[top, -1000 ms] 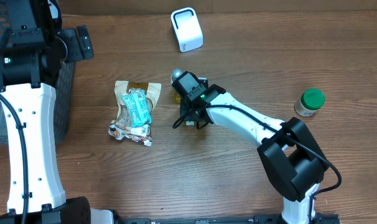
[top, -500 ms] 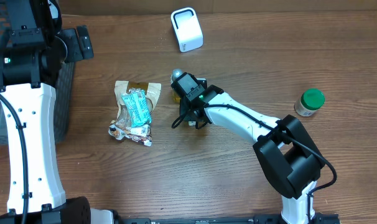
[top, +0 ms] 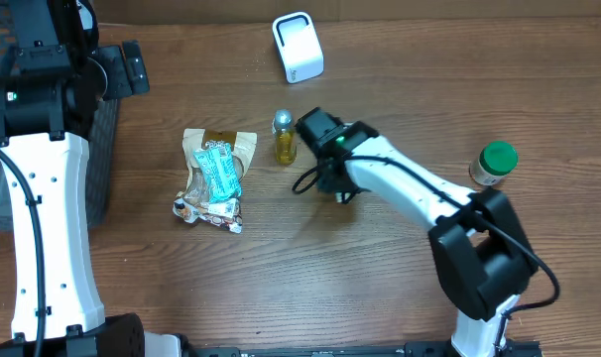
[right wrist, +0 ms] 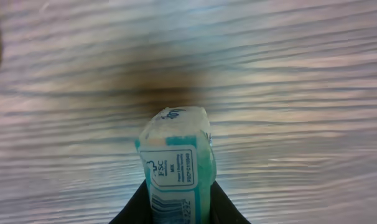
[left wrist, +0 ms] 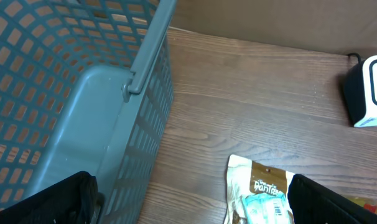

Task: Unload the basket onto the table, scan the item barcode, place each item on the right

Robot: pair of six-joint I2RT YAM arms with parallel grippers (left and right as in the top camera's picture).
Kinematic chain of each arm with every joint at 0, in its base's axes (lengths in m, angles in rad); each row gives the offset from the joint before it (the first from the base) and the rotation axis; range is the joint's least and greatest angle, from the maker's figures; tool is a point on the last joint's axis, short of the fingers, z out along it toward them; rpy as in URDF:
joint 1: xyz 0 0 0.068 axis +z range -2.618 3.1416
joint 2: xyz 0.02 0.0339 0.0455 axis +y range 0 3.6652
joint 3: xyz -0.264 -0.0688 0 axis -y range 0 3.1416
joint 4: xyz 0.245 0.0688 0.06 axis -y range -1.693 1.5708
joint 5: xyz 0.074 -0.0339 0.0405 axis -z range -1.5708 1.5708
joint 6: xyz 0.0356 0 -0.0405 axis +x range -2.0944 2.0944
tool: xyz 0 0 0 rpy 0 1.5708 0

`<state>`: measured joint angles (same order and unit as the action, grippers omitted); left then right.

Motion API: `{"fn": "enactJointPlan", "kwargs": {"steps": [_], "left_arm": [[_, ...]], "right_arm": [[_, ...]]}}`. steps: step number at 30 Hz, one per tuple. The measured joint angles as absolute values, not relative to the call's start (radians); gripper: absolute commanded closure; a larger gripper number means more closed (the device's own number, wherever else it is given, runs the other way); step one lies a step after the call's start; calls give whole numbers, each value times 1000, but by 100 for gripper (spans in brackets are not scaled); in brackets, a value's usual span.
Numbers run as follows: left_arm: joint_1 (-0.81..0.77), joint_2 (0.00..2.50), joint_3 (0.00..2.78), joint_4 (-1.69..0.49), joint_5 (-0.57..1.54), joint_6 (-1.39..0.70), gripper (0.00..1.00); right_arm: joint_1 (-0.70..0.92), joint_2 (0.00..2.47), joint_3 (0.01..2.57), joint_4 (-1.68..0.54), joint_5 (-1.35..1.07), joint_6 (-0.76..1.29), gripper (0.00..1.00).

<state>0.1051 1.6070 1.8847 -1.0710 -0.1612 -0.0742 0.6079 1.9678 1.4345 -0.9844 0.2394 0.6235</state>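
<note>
The right claw [right wrist: 179, 211] pinches a small blue and white pack [right wrist: 176, 158] by its bottom end. The pack sticks straight out from between the two dark fingers [right wrist: 131, 208]. A label with bars on it faces the wrist camera.

The pack looks light and a bit soft, like a wrapped pack of tissues or gum. I think a hard squeeze may dent it, and the smooth wrap may slip. Holding the thin sides near one end is a good way, since the bars are not covered.

The pack seems to be up off the table [right wrist: 300, 74], with a dark shadow under it. From above the claw hides it, just beside a little yellow bottle [top: 284, 139]. The white scanner [top: 298, 47] is farther up the table.

The left claw [left wrist: 188, 208] is spread wide and holds nothing, next to the basket [left wrist: 64, 93].
</note>
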Motion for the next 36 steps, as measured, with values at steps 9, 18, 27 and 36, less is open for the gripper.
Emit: {"fn": "enactJointPlan", "kwargs": {"steps": [9,18,27,36], "left_arm": [[105,1607,1885,-1071,-161,-74,0],[105,1607,1885,-1071,-161,-74,0],[105,1607,1885,-1071,-161,-74,0],[105,1607,1885,-1071,-161,-74,0]], "right_arm": [[536,1962,1435,-1019,246,624,81],[538,1962,1430,-1006,241,595,81],[538,1962,1430,-1005,227,551,75],[538,1962,1429,-1002,223,543,50]]}}
